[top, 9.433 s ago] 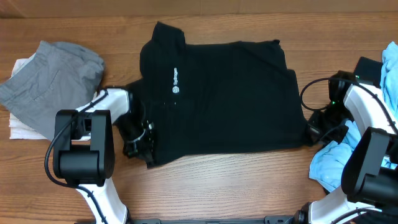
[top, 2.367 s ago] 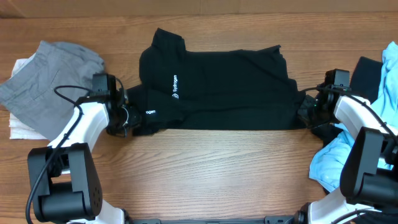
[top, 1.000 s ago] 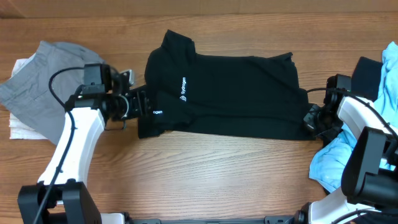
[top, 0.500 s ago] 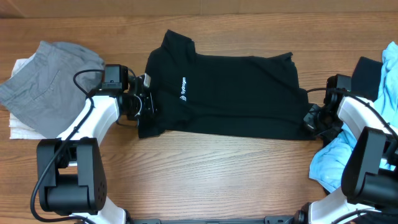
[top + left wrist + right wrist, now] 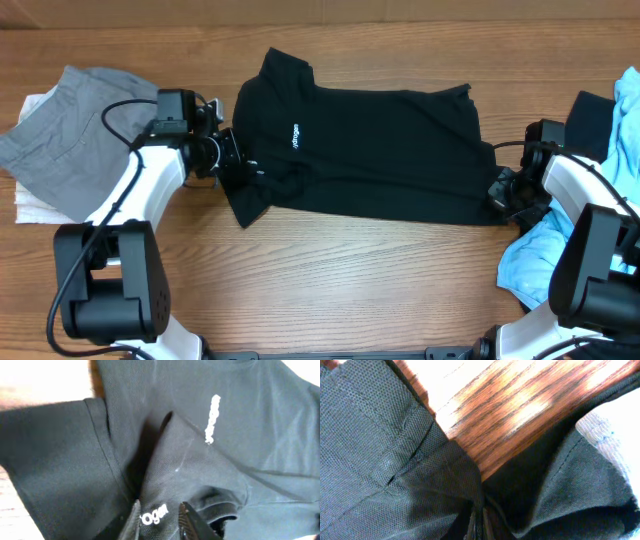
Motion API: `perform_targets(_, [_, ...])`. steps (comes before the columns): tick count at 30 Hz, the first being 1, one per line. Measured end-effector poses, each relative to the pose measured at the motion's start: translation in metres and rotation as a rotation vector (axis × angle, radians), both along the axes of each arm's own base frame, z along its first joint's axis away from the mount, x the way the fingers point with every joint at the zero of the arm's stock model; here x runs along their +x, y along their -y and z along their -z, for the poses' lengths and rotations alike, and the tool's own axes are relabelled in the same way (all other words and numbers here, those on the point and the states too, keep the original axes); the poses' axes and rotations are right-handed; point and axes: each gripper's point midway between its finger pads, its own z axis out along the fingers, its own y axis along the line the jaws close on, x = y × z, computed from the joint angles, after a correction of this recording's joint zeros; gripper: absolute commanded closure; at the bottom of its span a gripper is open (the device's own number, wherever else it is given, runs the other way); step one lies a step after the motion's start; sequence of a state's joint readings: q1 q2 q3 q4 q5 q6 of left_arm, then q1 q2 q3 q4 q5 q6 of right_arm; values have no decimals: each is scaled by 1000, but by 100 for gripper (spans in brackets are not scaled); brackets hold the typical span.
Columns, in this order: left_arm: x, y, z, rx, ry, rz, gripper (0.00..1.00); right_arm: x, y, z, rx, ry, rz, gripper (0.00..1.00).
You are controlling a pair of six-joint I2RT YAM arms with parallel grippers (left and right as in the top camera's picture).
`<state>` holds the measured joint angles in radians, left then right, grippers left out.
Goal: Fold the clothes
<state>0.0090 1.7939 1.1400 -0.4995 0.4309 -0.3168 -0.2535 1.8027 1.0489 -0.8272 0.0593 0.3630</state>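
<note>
The black short-sleeved shirt lies across the middle of the table, folded lengthwise, its white chest logo facing up. My left gripper is partly open around a fold at the shirt's left end; the wrist view shows the fingers on either side of fabric with white lettering. My right gripper is shut on the shirt's right edge; in the right wrist view the fingers clamp a thin black hem over the wood.
A grey garment lies on a white one at the far left. Light blue and dark clothes are piled at the right edge, beside the right arm.
My left gripper has moved well back and slightly up with the shirt's left end, twisting it so the lower left corner now points toward the front. The right arm has moved down slightly.
</note>
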Motion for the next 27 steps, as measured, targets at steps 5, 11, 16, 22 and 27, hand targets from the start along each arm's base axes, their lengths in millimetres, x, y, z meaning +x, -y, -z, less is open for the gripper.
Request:
perform_targets(5, [-22,1,29,15,-140,4,66,0,0,0,0,1,0,92])
perform_targets(11, [-44,0,33,1,-239,-3,66,0,0,0,0,0,0,92])
perform_targets(16, [-57,1,35,-5,-298,-3,64,0,0,0,0,0,0,92])
perform_targets(22, [-59,-6,42,49,-305,-22,55,0,0,0,0,0,0,92])
perform_targets(27, [-70,-11,55,87,-299,-32,56,0,0,0,0,-1,0,92])
